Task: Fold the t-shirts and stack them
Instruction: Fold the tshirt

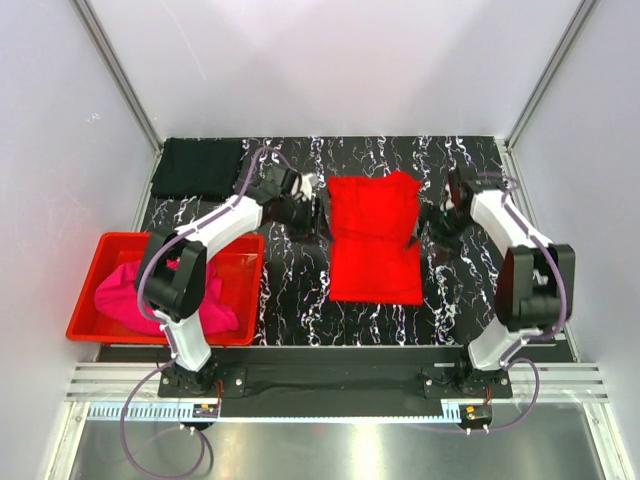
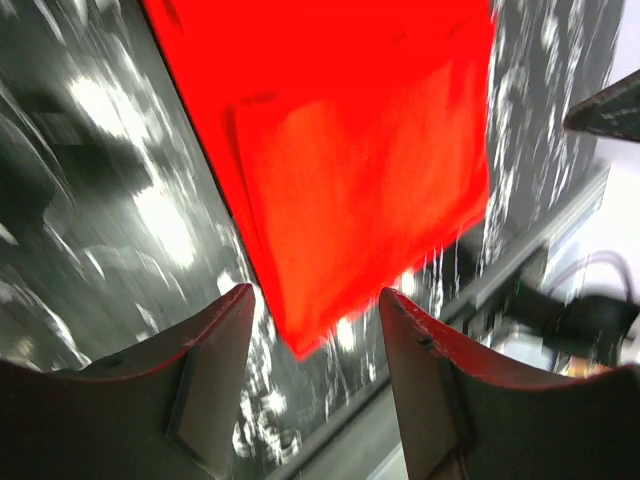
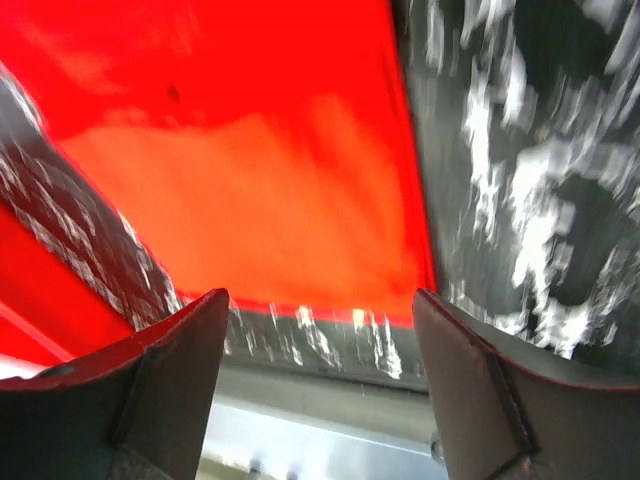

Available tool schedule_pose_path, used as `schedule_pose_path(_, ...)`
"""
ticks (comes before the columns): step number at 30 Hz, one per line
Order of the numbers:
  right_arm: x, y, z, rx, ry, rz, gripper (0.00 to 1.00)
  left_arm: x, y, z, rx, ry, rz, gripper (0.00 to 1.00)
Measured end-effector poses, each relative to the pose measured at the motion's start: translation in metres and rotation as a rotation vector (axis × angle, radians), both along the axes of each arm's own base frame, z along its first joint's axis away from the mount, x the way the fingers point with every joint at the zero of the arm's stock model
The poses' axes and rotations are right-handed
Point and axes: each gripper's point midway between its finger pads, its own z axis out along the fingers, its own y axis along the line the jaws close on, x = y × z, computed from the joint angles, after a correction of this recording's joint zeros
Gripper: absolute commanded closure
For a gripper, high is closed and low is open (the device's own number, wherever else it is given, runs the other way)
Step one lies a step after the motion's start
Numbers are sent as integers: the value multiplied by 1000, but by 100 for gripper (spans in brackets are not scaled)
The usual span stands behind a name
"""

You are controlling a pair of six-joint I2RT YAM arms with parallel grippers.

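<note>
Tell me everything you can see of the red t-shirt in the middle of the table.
The red t-shirt is bright, plain, soft cloth, folded into a tall rectangle with a slightly wider far end; a folded layer shows on top. It lies flat at the middle of the black marbled table. The left gripper and right gripper flank its far half, both open and empty; neither grips it.

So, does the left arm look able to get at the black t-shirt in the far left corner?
Probably yes. The black t-shirt lies flat just beyond the left arm, with only bare table between them. Its jaws stand open and empty beside the red t-shirt.
</note>
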Motion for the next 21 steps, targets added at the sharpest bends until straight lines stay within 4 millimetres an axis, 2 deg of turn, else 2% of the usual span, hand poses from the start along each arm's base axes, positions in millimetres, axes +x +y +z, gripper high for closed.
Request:
schedule_pose_path(2, -37, 6, -2, 43, 47, 9, 11, -28, 0, -6, 17, 46, -37, 42)
schedule_pose_path(6, -99, 17, -17, 129, 146, -5, 11, -83, -2, -40, 67, 192, -86, 42)
schedule_pose_path(9, -125, 24, -32, 179, 205, -37, 14, -110, 4, -58, 108, 287, -83, 41)
schedule_pose_path(13, -138, 26, -53, 193, 243, -89, 20, -118, 10, -66, 113, 334, -39, 40)
schedule_pose_path(16, -139, 25, -62, 192, 242, -124, 27, -118, 11, -61, 98, 331, -13, 39)
schedule_pose_path(21, -135, 15, -75, 172, 221, -192, 29, -115, 8, -59, 64, 308, 10, 39)
